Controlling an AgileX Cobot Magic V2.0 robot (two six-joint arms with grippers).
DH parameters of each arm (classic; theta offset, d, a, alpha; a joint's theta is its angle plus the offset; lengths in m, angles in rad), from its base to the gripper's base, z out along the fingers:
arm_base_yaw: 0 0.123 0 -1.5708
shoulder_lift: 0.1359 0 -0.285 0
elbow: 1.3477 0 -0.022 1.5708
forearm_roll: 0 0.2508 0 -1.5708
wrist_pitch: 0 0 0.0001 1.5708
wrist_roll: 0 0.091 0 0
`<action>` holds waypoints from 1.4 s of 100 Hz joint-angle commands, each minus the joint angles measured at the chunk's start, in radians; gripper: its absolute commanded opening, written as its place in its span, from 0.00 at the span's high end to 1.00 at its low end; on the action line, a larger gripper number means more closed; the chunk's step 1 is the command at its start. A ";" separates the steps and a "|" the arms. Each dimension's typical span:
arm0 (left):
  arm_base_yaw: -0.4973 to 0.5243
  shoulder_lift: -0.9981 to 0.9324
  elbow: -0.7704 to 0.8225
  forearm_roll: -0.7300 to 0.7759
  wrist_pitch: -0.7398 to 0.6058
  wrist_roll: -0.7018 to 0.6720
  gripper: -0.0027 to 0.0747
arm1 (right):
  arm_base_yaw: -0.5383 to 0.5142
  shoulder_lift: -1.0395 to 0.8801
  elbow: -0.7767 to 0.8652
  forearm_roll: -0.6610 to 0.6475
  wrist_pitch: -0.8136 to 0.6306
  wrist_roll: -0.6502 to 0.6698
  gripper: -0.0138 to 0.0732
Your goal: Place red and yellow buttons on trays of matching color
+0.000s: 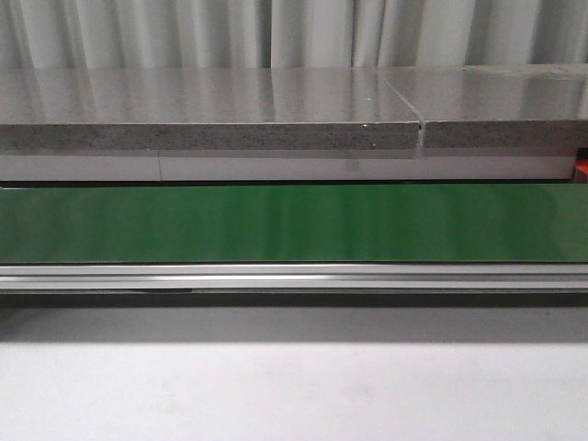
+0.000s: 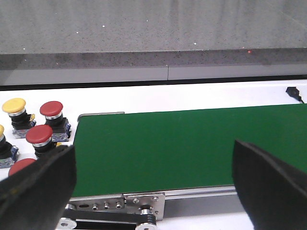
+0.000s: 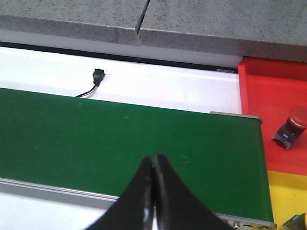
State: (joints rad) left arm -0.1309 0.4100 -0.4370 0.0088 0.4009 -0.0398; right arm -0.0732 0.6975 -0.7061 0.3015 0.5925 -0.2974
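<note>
Our left hand point(image 2: 153, 177) waits spread over the belt point(image 2: 192, 143) beside the buttons point(image 2: 39, 135); right hand point(image 3: 153, 165) pinched together, seemingly empty, near the red tray point(image 3: 273, 96).

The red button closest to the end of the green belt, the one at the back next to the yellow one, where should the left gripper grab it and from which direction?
Grip the red button by its domed cap, coming from above. It stands upright on its dark base, and the yellow button and another red button crowd it, so a sideways approach looks tight. The left gripper is already open wide enough.

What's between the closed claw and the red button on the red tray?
In the right wrist view, only bare green belt, its side edge and a strip of the tray's red floor separate the right claw from the red button on the red tray.
</note>
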 commanded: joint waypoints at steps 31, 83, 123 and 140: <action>0.140 0.140 -0.166 0.050 -0.062 -0.274 0.11 | 0.003 -0.005 -0.026 0.012 -0.063 -0.008 0.92; 0.447 0.640 -0.350 -0.001 0.007 -0.295 0.11 | 0.003 -0.005 -0.026 0.012 -0.063 -0.008 0.92; 0.459 0.978 -0.468 0.031 0.000 -0.287 0.11 | 0.003 -0.005 -0.026 0.012 -0.063 -0.008 0.92; 0.459 1.077 -0.499 0.045 -0.008 -0.287 0.11 | 0.003 -0.005 -0.026 0.012 -0.063 -0.008 0.92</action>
State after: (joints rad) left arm 0.3268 1.4729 -0.8954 0.0472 0.4508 -0.3270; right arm -0.0732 0.6975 -0.7061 0.3015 0.5944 -0.2988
